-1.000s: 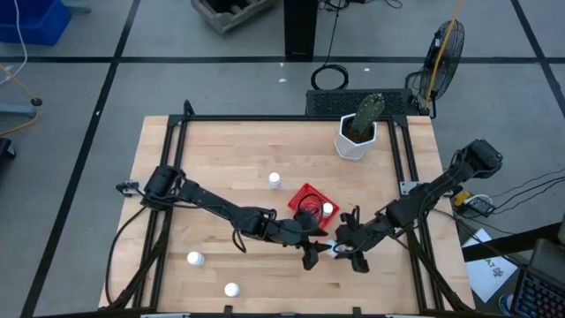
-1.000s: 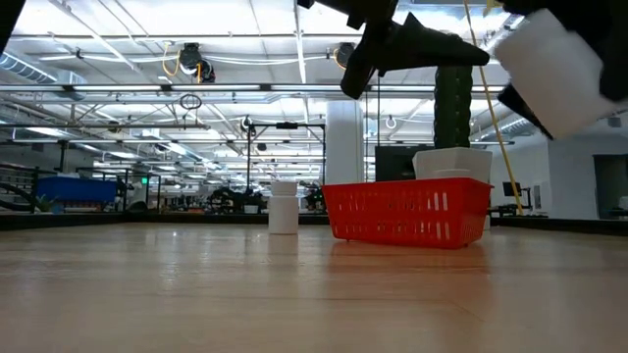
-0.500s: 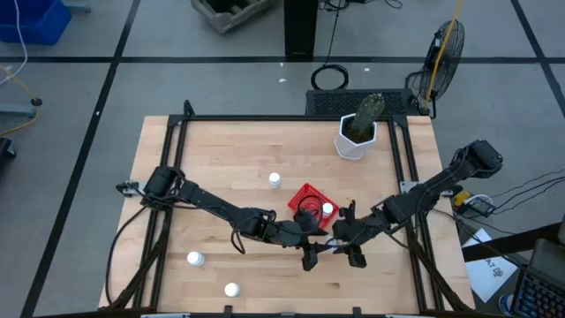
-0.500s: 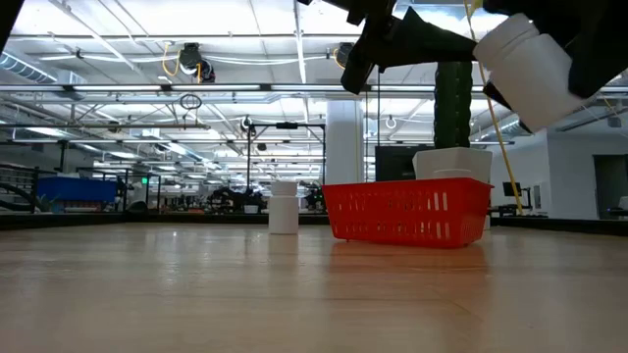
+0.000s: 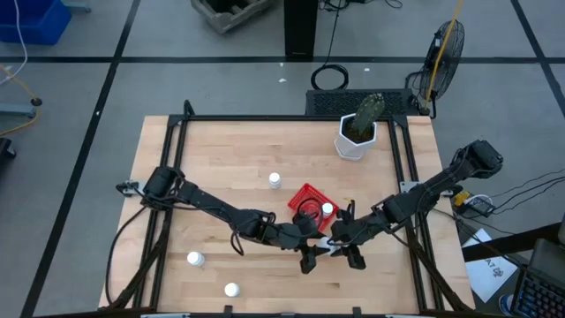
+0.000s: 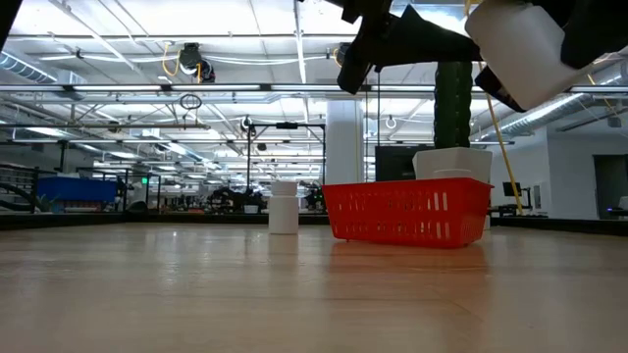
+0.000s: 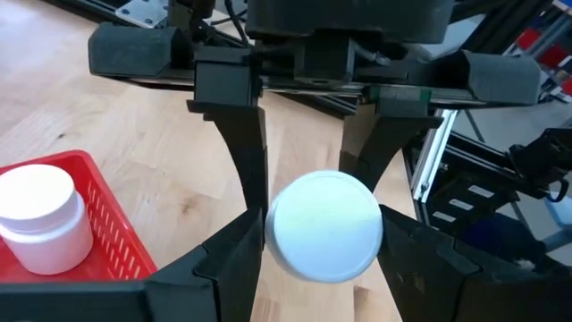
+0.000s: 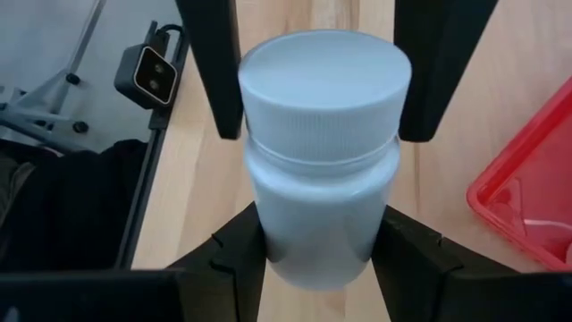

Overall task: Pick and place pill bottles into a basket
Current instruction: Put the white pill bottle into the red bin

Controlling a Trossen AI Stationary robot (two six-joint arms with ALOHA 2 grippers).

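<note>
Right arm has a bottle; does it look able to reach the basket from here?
Probably yes. The right gripper, shut on the bottle, hangs just beside the basket, but the left gripper brackets the cap.

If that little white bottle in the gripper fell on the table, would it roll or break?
Probably stiff: the pill bottle shows no denting in the right gripper. Likely light, being small. Its round body might roll if dropped sideways. The left gripper flanks its cap.
</note>
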